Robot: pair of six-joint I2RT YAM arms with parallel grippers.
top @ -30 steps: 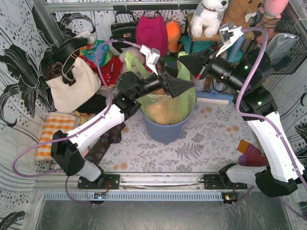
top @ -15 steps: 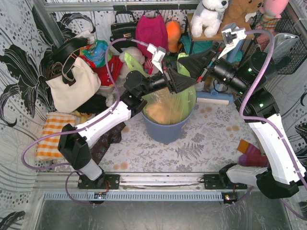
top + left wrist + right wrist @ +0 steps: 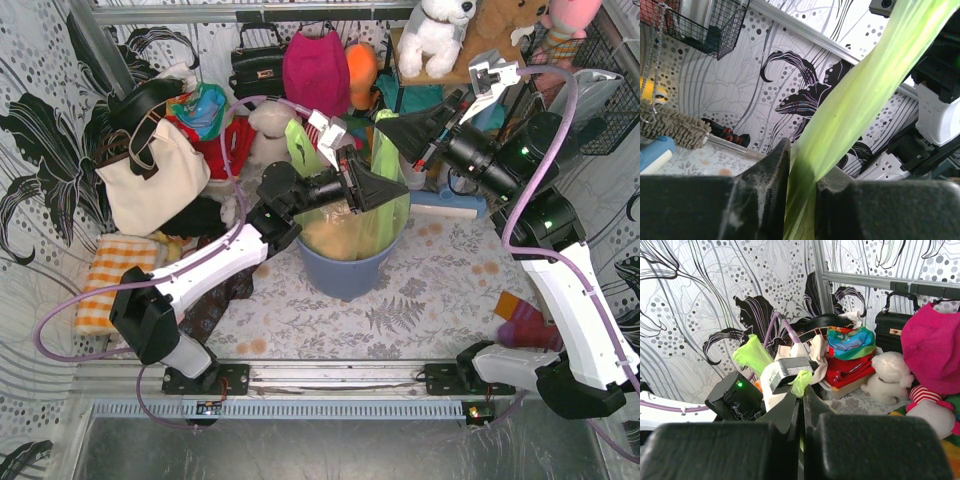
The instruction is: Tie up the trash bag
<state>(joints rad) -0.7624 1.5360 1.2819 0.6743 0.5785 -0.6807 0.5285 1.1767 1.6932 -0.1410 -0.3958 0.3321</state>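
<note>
A: How far is the tying judged to be?

B: The trash bag (image 3: 350, 225) is seated in the bin (image 3: 345, 278) on the desk (image 3: 450, 290). One flap is clamped by the left tool (image 3: 400, 190), and another is pinched in the closed right tool (image 3: 380, 125) — no knot is made yet.

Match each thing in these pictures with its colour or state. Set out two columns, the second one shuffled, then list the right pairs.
Column one:
1. trash bag
2. bin
3. striped cloth
4. left pincer

Column two:
a. blue-grey
b. closed on a strip of green plastic
c. orange and white
d. light green, translucent

Pairs: 1-d, 2-a, 3-c, 4-b
</note>
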